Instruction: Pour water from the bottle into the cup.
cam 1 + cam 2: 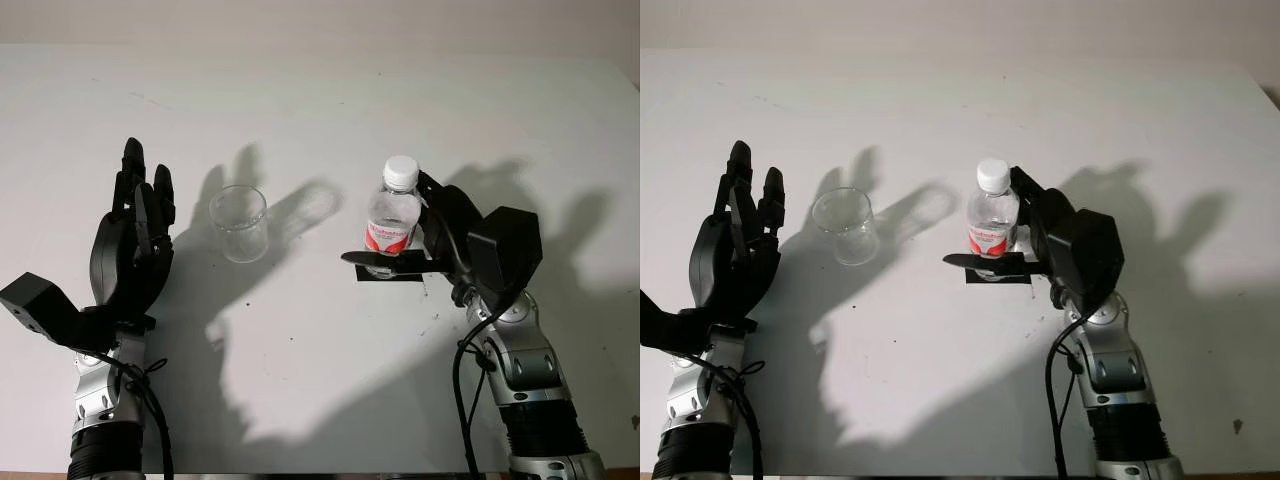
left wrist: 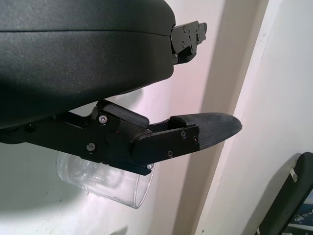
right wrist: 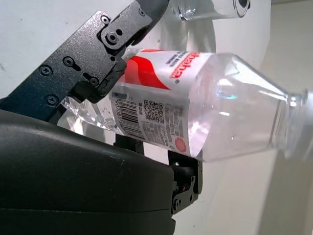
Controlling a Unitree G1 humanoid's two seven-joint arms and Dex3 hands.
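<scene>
Bottle [image 1: 396, 212]: we are seeing it standing upright on the tabletop [image 1: 320, 100], right of centre, its white cap [image 1: 401, 171] seemingly still on (so the pour will presumably call for uncapping first).
Right hand [image 1: 425, 240]: we are reading it as wrapping the bottle at the red label [image 3: 161, 68], one finger [image 1: 385, 258] crossing the front low down and the others lying behind; in our judgement this mid-body hold is keeping the neck free for tipping toward the cup.
Cup [image 1: 238, 222]: it is standing upright, well apart from the bottle on its left, mouth up to receive water; it is looking empty to us.
Left hand [image 1: 135, 235]: we are finding it open just beside the cup, holding nothing and not touching it (probably waiting to steady the cup).
Stage: we are judging the bottle gripped but not tilted, with no water poured yet.
</scene>
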